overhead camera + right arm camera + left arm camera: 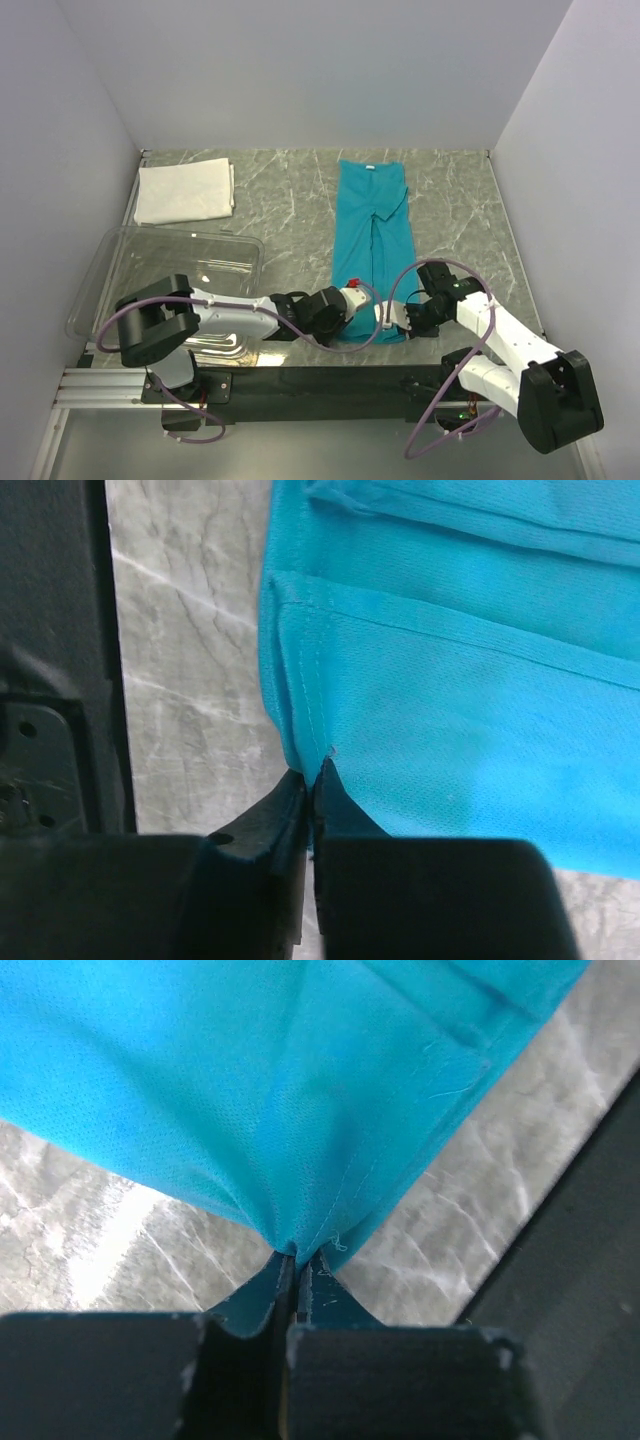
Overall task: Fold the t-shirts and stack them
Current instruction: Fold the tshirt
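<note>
**Near hem of the teal t-shirt [373, 235] pinched at both corners**

From above, the white t-shirt [185, 191] lies as a folded rectangle in the far left corner of the marbled desk [290, 205], well apart from the arms. Nearer on the left stands the clear plastic bin [165, 275]. Right of the bin, the teal t-shirt lies flat as a long narrow strip, with its collar at the far end and its hem at the desk's near edge. Both arms reach in to that hem, but the top view is too coarse to show how the jaws stand.

The wrist views settle it. The left gripper [297, 1260] is closed tight on the hem's left corner. The cloth is drawn into a small peak between its jaws, with stitching and loose threads showing. The right gripper [313, 772] is clamped on the right corner, at the stitched edge, and fold lines run across the cloth beyond. Only the top view takes in the white t-shirt and the bin.
</note>
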{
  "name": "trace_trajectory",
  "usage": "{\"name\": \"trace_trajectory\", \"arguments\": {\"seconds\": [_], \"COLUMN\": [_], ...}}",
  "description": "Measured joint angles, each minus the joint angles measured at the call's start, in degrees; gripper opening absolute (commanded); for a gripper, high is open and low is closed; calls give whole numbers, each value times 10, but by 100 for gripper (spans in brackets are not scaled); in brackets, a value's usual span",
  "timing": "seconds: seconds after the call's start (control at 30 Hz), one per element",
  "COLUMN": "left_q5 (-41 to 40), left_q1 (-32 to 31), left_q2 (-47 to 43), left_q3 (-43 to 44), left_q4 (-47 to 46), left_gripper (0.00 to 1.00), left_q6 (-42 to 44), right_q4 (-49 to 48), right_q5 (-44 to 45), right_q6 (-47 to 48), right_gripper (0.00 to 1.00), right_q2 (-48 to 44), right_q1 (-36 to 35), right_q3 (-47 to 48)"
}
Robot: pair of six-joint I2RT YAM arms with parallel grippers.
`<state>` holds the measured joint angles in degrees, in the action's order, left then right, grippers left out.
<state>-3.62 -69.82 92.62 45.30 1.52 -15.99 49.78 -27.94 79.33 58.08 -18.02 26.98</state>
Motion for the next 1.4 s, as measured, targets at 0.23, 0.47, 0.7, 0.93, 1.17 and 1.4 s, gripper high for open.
{"name": "trace_trajectory", "arguments": {"seconds": [0.23,0.47,0.7,0.93,1.17,1.4], "left_q5": [42,118,197,241,260,280], "left_q1": [17,124,234,301,352,377], "left_q2": [-57,-71,23,170,244,281], "left_q3": [0,40,193,361,405,452], "left_q4": [5,14,35,70,93,109], "left_gripper": [0,0,0,0,0,0], "left_q6": [-1,-14,-27,-30,-33,-33], "right_q4": [36,37,-3,-49,-99,-119], "right_q5": [-50,-101,-105,-81,-54,-37], "right_q6": [-48,-122,-221,-301,-372,-407], "right_gripper": [0,0,0,0,0,0], "right_q2": [-5,53,191,306,401,458], "right_q1": [21,95,152,171,172,172], "right_q3": [52,178,311,395,466,509]}}
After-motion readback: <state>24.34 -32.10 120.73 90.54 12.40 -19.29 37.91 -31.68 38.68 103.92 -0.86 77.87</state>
